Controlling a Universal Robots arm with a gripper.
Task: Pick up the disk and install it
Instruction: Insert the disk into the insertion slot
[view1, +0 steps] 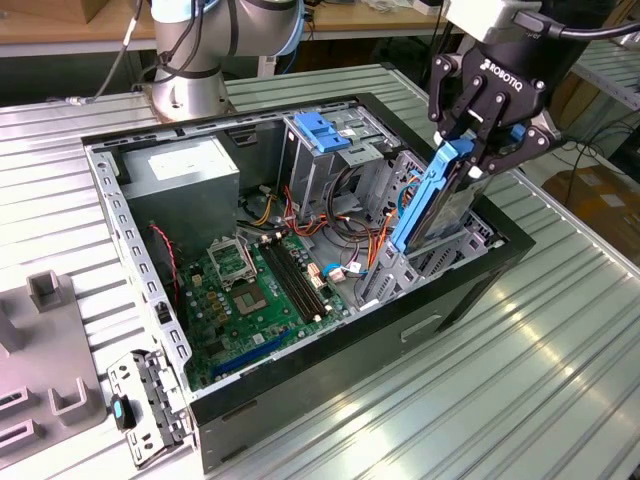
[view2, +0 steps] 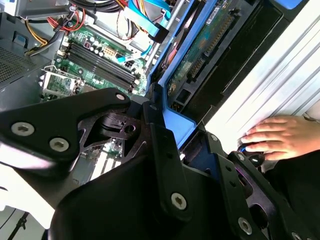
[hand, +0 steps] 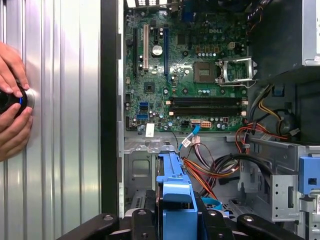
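Observation:
My gripper (view1: 478, 150) is shut on the disk (view1: 425, 195), a flat drive framed by blue plastic rails. It holds the disk on edge and steeply tilted over the drive bay at the exterior view's right side of the open computer case (view1: 470, 290). The disk's lower end reaches down into the bay's grey metal frame. In the second wrist view the disk's green circuit-board underside (view2: 200, 50) runs away from the black fingers (view2: 165, 150). The first wrist view has the blue carrier (hand: 175, 195) rising between the gripper's links (hand: 175, 227).
Inside the case lie the motherboard (view1: 250, 290), a power supply (view1: 185, 175), loose cables (view1: 350, 235) and a grey drive cage topped by a blue-handled bracket (view1: 322, 130). A person's hand (hand: 12, 115) rests on a black knob on the ribbed table. Grey fixtures (view1: 50, 340) stand at the exterior view's left.

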